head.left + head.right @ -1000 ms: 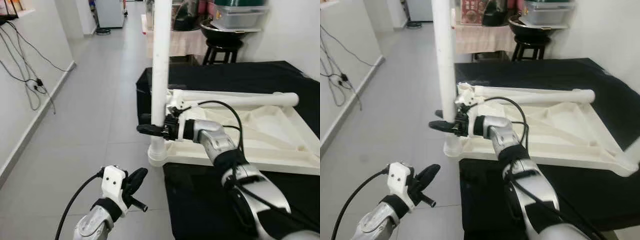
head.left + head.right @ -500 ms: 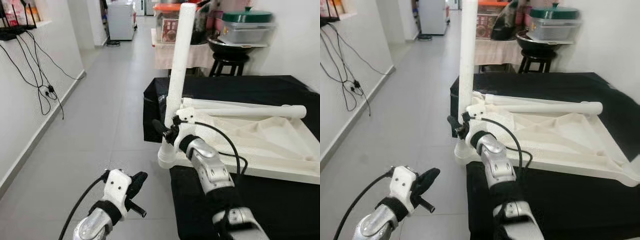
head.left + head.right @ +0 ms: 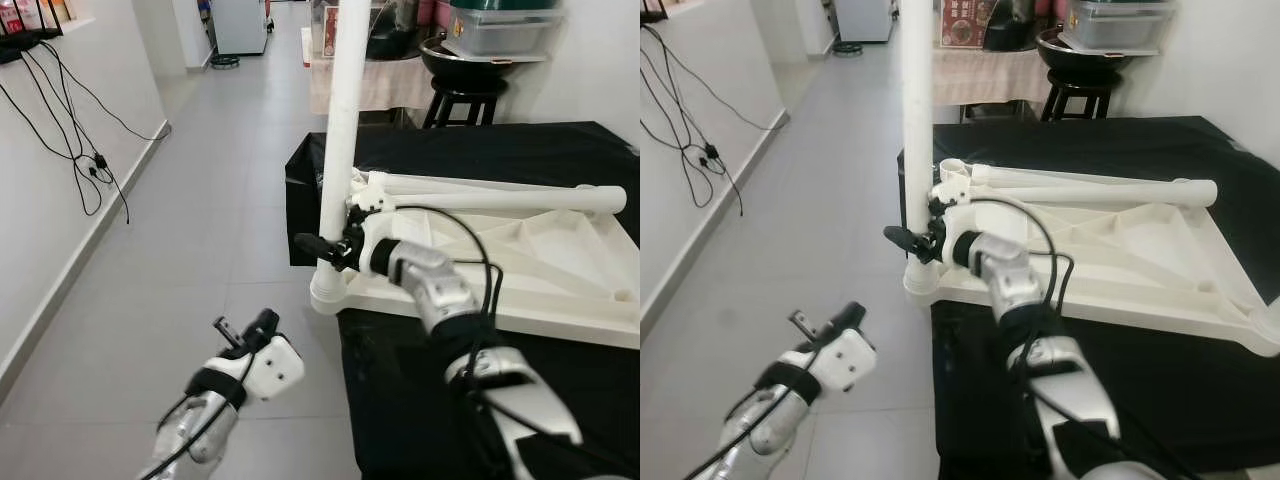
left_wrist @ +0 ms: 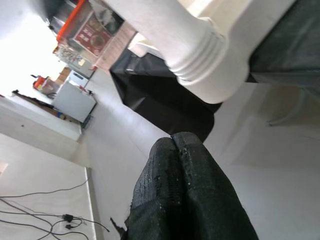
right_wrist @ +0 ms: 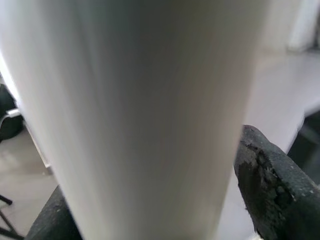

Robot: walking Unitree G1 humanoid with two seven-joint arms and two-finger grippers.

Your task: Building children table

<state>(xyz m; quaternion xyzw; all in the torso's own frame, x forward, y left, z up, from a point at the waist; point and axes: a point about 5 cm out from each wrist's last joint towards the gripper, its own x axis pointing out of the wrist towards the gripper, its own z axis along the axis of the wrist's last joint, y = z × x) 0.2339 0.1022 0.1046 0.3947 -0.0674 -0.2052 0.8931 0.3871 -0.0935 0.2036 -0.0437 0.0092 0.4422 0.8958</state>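
At the left edge of the black-covered desk (image 3: 520,150), the right pincer (image 3: 325,245) is pinching the upright white table leg (image 3: 338,150), whose top is running out of frame. This leg is standing in a round socket (image 3: 330,292) at the corner of the upturned white tabletop (image 3: 540,275), which is lying on the desk; a second leg (image 3: 490,198) is lying flat along its far edge. The right wrist view is blurred, showing the leg between two black fingertips (image 5: 265,185). Low over the grey tiled floor (image 3: 210,230), the left pincer (image 3: 240,335) is hanging with its fingers pressed together. Black cables (image 3: 85,150) are trailing down the white wall, and a stool (image 3: 462,100) is standing beyond the desk.
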